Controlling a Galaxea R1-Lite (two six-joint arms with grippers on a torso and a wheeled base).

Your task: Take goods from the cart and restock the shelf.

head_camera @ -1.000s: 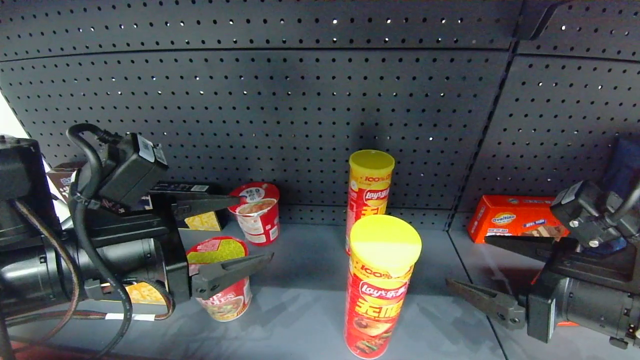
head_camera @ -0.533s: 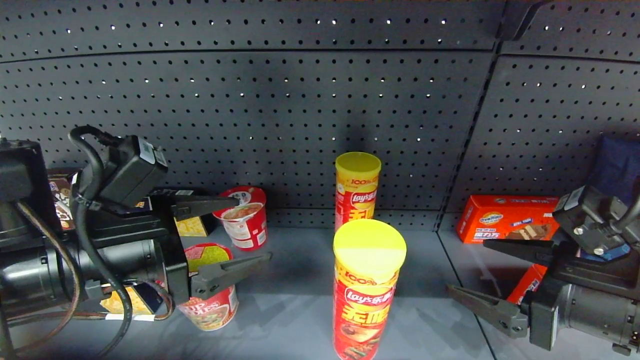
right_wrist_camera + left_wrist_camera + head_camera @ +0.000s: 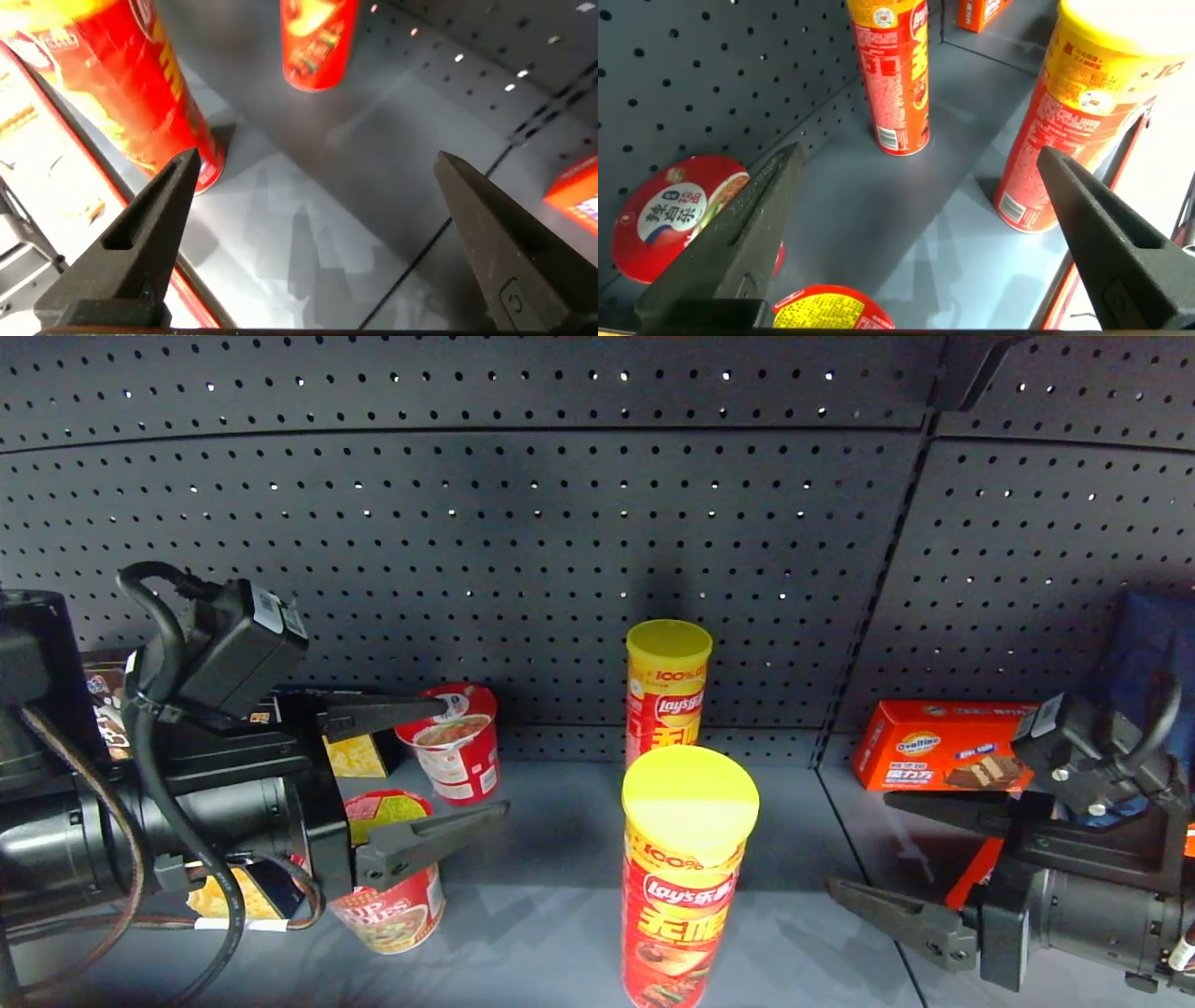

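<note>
Two red chip cans with yellow lids stand on the grey shelf (image 3: 560, 859): a front can (image 3: 686, 877) and a rear can (image 3: 665, 691) by the pegboard. In the left wrist view the front can (image 3: 1083, 112) and rear can (image 3: 892, 75) stand upright ahead of the fingers. My left gripper (image 3: 457, 761) is open and empty, left of the front can, above a noodle cup (image 3: 392, 877). A second noodle cup (image 3: 453, 742) stands behind it. My right gripper (image 3: 864, 845) is open and empty to the right of the front can (image 3: 149, 93).
An orange box (image 3: 943, 747) lies at the back right, with another red pack (image 3: 976, 873) under my right arm. Yellow-printed boxes (image 3: 355, 756) sit at the back left. A black pegboard wall (image 3: 523, 541) closes the shelf's rear; a vertical divider (image 3: 868, 616) splits it.
Since a second ago the whole picture shifted left, so the camera moved. My right gripper has drawn slightly lower and leftward; the left arm holds about where it was.
</note>
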